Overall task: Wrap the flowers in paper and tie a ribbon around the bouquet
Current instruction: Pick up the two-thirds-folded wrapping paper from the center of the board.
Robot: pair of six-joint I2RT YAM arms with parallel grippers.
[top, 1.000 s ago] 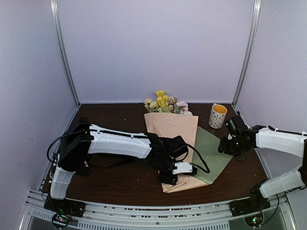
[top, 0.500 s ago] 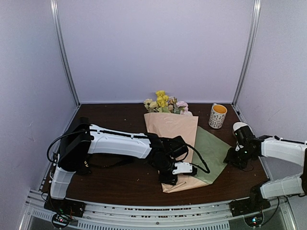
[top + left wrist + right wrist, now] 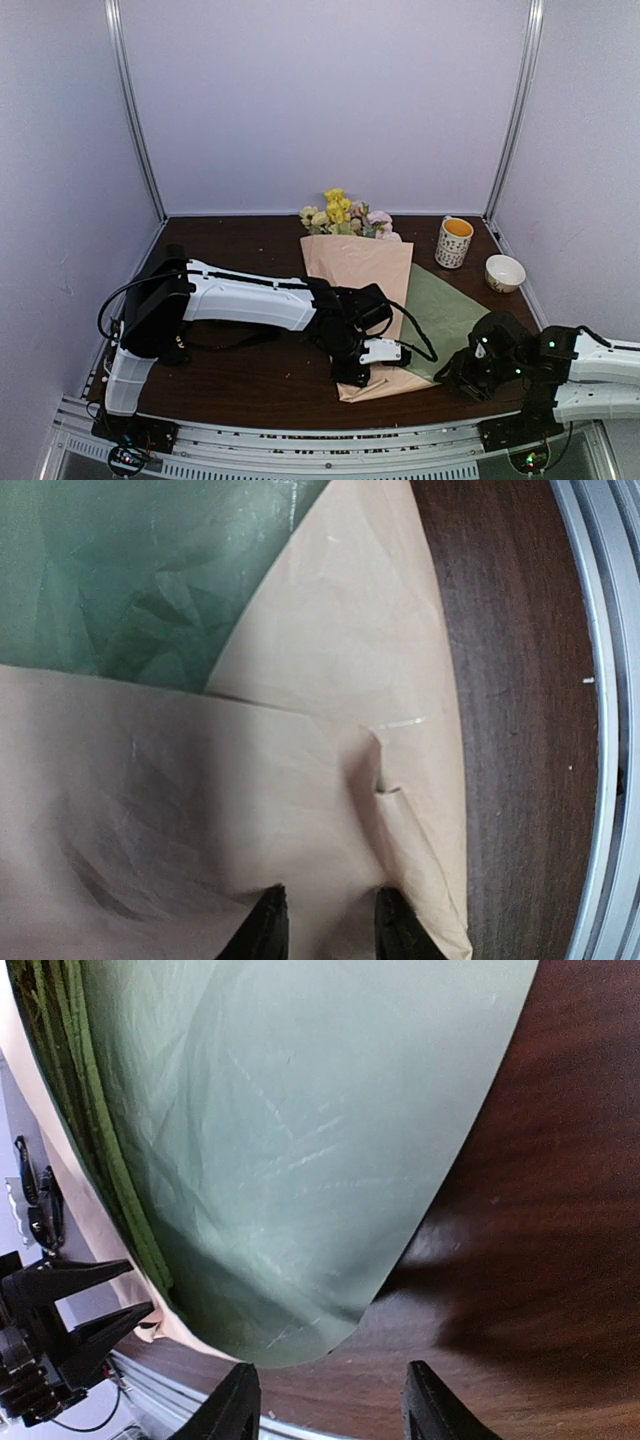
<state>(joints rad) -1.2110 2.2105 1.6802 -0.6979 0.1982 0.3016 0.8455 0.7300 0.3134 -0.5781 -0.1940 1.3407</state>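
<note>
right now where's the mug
In the top view the mug stands at the back right of the table, to the right of the flowers and just behind the small white bowl.

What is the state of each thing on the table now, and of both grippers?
paper: half folded, tan flap over the stems, green side lying open.
flowers: lying on the paper, blossoms sticking out at the far end.
mug: upright.
bowl: upright.
left gripper: open, over the tan flap.
right gripper: open, holding nothing, at the paper's near green corner.
</note>
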